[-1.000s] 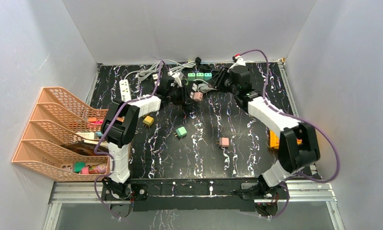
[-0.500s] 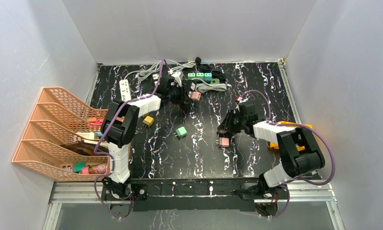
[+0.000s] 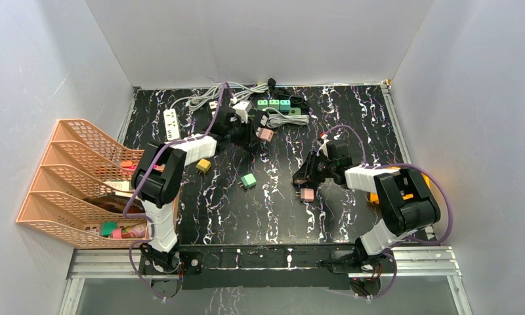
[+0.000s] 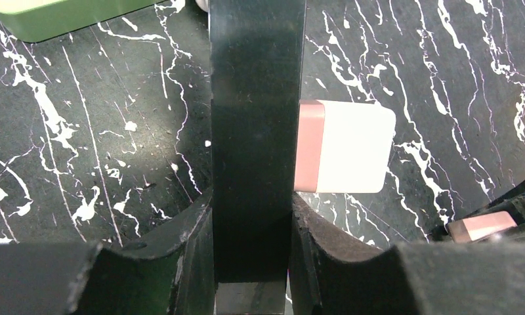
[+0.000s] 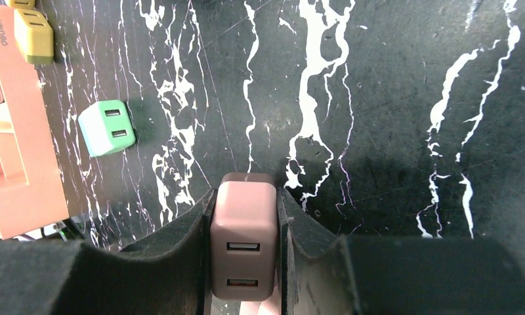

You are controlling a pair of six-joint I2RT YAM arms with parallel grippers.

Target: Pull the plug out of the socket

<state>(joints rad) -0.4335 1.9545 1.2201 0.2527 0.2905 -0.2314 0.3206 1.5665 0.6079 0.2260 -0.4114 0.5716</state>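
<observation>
Plug (image 5: 243,246) (pink), clamped between right jaws

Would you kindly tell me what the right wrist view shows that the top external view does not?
Only the right wrist view shows the two USB ports on the pink charger clamped in the right gripper. Only the top external view shows the left gripper, the row of green plugs at the back and the white power strip. Both show the loose green plug, the yellow plug and the marbled table.
</observation>
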